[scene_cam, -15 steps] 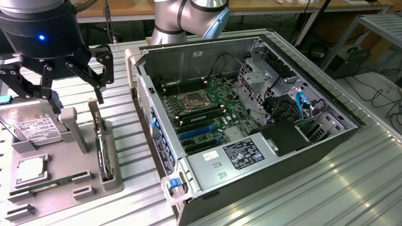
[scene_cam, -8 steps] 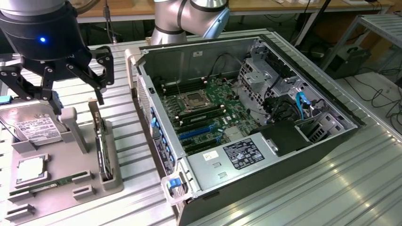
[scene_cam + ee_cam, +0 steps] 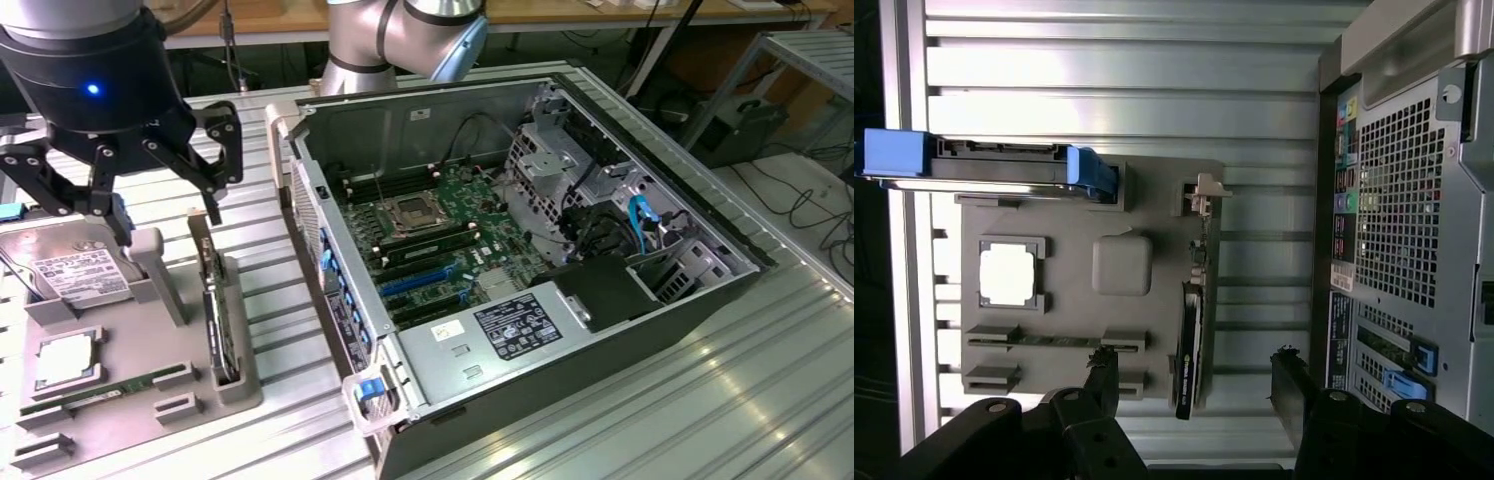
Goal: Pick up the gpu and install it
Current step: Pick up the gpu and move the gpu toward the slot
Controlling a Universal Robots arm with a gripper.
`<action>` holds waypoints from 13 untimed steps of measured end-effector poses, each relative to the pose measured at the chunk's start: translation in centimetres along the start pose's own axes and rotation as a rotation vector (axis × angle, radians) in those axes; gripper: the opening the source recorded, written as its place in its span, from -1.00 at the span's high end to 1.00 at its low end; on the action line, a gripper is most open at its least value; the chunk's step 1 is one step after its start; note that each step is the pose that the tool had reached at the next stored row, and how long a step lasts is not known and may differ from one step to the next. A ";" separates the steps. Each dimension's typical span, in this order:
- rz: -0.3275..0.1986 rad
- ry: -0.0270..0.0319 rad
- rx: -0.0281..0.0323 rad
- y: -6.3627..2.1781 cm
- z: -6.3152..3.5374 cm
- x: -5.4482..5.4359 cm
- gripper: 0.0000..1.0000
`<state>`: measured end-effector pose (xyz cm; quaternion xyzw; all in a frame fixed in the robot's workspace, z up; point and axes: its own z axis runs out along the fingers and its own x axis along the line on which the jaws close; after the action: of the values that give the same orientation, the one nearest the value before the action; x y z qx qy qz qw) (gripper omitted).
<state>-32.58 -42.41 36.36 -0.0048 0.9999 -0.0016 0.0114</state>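
We are at the pick-up step. Our gripper (image 3: 167, 218), fingers wide apart and empty, hovers above the gpu (image 3: 214, 315) — it stands on edge in the grey fixture (image 3: 167, 345), beside the open case (image 3: 441, 110). The grasp calls for straddling that thin card squarely.

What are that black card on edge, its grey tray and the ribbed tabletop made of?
The gpu: seemingly black plastic, matte with faint gloss. Grey tray: likely plastic, dull uniform surface. Tabletop: metal, probably aluminium, bright ribbed sheen.
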 end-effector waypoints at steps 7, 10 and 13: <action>0.000 0.0000 0.0000 0.00 0.25 0.0 -0.44; 0.000 0.0000 0.0000 0.00 0.37 0.0 -0.44; 0.000 -0.0001 0.0000 0.00 0.51 0.0 -0.44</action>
<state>-32.58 -42.41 35.85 -0.0048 0.9999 -0.0016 0.0114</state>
